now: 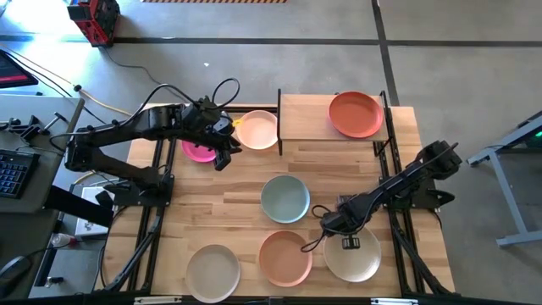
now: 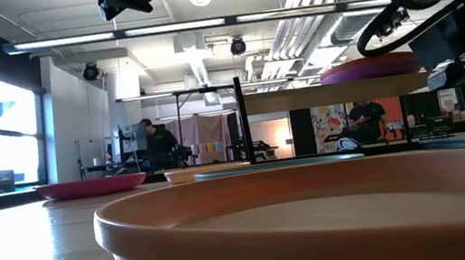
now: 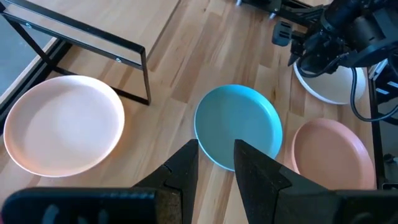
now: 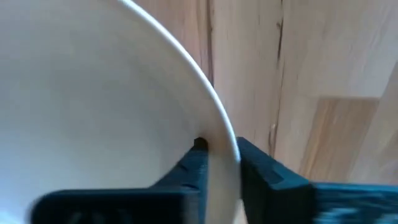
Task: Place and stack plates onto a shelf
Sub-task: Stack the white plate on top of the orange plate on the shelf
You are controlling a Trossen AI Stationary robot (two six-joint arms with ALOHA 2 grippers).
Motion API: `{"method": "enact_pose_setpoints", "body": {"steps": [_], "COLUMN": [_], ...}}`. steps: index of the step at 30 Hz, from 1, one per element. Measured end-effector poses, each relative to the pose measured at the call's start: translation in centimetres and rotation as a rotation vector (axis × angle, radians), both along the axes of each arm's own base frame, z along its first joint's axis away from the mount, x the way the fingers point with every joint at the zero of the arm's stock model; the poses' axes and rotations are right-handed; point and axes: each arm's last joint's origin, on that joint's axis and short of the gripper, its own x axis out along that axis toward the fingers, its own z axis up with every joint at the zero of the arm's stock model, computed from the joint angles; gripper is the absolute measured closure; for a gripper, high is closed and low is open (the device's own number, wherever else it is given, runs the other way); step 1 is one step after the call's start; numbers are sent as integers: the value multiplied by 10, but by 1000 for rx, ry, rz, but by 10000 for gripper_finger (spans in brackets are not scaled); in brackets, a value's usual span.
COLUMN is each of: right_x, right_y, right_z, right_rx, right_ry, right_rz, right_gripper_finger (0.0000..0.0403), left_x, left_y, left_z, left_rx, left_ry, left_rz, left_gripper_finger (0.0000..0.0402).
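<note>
The shelf (image 1: 309,119) stands at the table's far side with the orange-red plate (image 1: 356,114) on it. On the table lie the magenta plate (image 1: 196,152), cream plate (image 1: 257,130), pale teal plate (image 1: 284,198), salmon plate (image 1: 285,257) and beige plate (image 1: 213,271). There is also the off-white plate (image 1: 354,258). My left gripper (image 1: 225,152) hovers between the magenta and cream plates, open by a narrow gap (image 3: 216,155) and holding nothing. My right gripper (image 1: 345,230) is shut on the off-white plate's rim. No purple plate shows from above. My right gripper (image 4: 219,158) holds the off-white plate by its rim (image 4: 227,134), on the plate's far side (image 1: 345,241). One finger (image 4: 193,165) is inside the plate and the other (image 4: 264,171) outside. It comes from almost straight above. Whether the plate is lifted, I cannot tell.
The left half of the shelf board (image 1: 301,119) is bare. The shelf's black posts (image 3: 146,74) stand beside the cream plate (image 3: 62,124). Bare table lies between the teal plate (image 3: 239,124) and the shelf. People show in the room behind (image 2: 157,141).
</note>
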Motion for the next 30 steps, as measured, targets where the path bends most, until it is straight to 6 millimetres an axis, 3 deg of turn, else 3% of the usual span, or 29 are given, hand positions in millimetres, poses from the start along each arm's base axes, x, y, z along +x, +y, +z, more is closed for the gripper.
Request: {"method": "enact_pose_setpoints", "body": {"steps": [2, 12, 30], "right_x": [-2, -13, -58], "right_y": [0, -6, -38], "right_z": [1, 21, 88], "right_rx": [10, 1, 50], "right_ry": [21, 37, -96], "right_rz": [-21, -224, -843], "right_gripper_finger": [391, 399, 402], "left_x": [0, 0, 0], "left_y": [0, 0, 0], "left_z": [0, 0, 0], "left_rx": [0, 0, 0], "left_ry": [0, 0, 0], "left_rz": [0, 1, 0], "left_gripper_finger": [312, 312, 312]}}
